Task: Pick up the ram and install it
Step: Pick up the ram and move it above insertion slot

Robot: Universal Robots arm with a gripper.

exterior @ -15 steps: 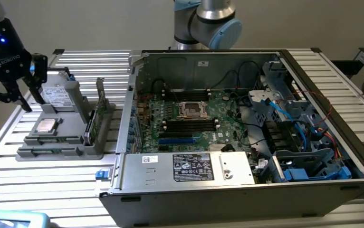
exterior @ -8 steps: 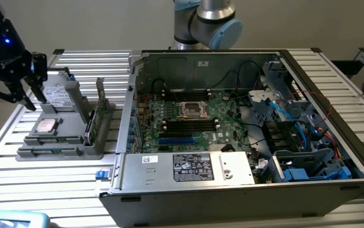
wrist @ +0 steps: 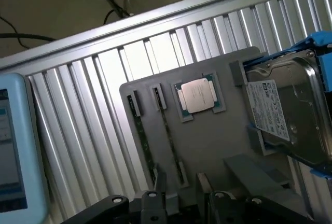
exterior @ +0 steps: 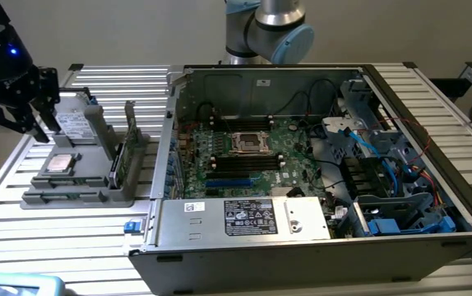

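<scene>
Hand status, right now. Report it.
Hand: open, holding nothing, above the grey parts tray.

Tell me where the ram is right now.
The ram stands on edge in the gray holder at the exterior view's left, in front of the processor.

A grey holder (wrist: 210,143) rests on the slatted table (wrist: 88,120). Ram stick 1 (wrist: 143,138) and ram stick 2 (wrist: 168,133) stand on edge in 2 parallel slots. A processor (wrist: 198,95) lies flat beside them, with a hard drive (wrist: 282,115) beyond it. The gripper (wrist: 180,183) is spread and empty above the holder.
</scene>
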